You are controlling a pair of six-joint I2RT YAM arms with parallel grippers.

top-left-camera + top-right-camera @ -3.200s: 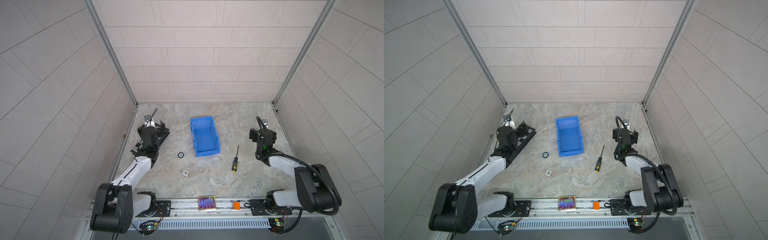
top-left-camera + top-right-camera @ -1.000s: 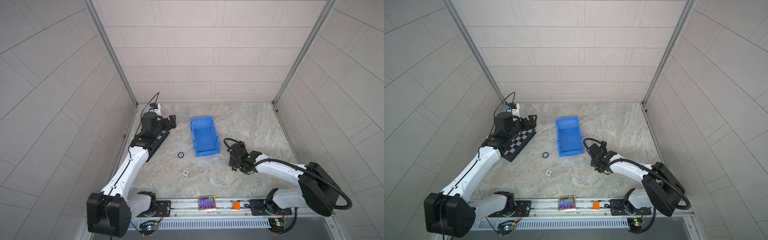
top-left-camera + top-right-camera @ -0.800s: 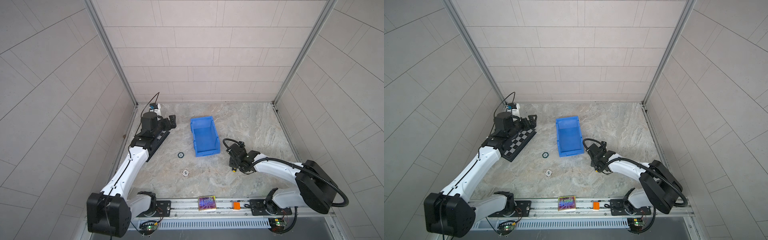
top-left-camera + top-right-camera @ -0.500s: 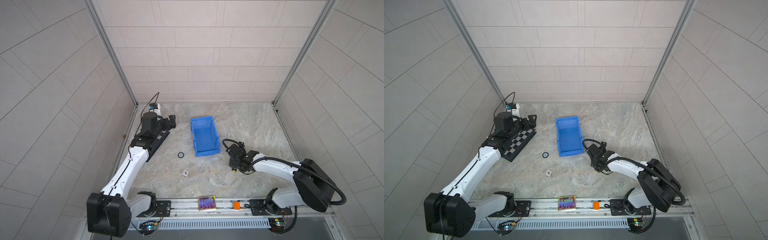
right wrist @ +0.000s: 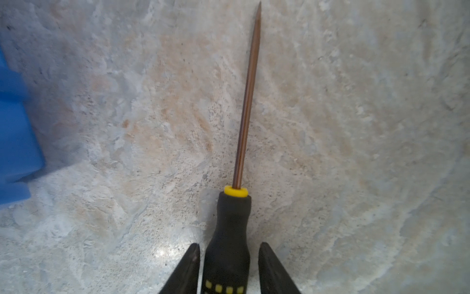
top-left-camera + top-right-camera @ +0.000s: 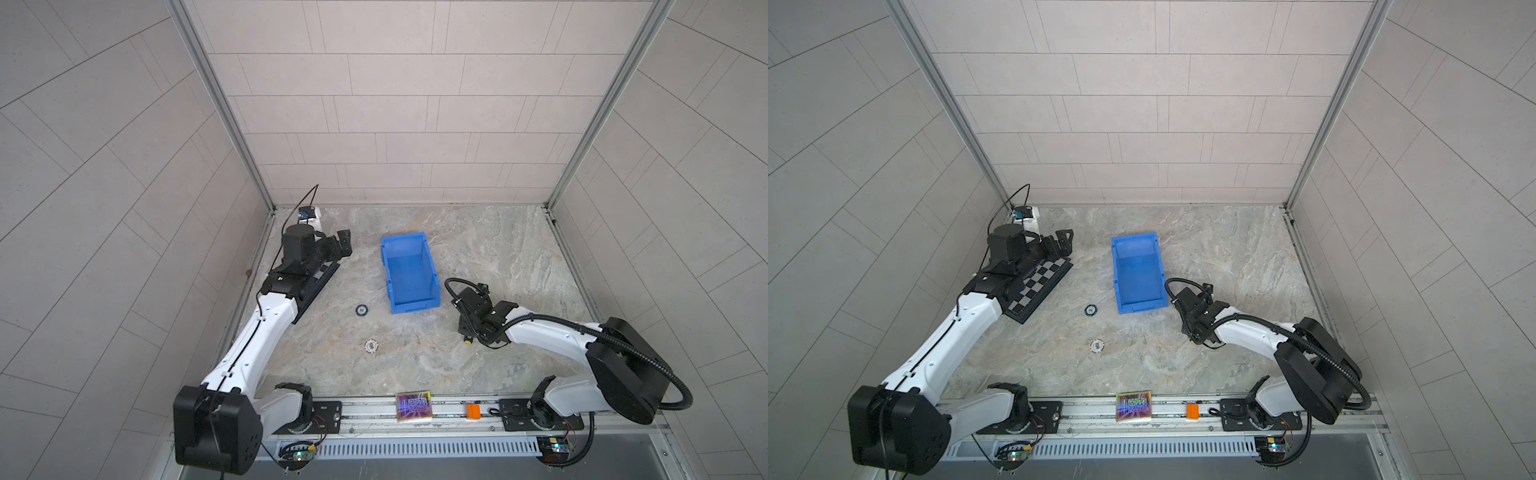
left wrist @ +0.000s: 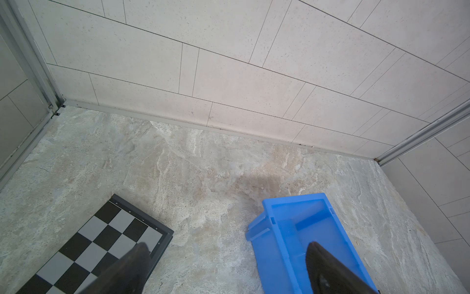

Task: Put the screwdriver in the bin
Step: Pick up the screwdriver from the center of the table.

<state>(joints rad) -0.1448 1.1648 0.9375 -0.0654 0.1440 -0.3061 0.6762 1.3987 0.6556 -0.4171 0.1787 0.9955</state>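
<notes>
The screwdriver (image 5: 230,229) lies flat on the tabletop (image 6: 478,245), near the front corner of the blue bin (image 6: 415,306). Its black handle sits between the jaws of the right arm (image 6: 548,334), which stand slightly apart with a sliver of gap on either side, not clamped. The shaft runs straight ahead, away from them. The left arm (image 6: 257,332) hangs well off beyond the bin, its jaws wide and empty.

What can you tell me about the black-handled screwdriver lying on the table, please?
The slim screwdriver lies flat on the marbled grey tabletop, near the bright blue plastic bin but outside it. Thin brownish metal shaft, pointed tip, yellow collar, black rubbery-looking handle with small yellow squares. The right pincer straddles the handle with narrow gaps on both sides.
</notes>
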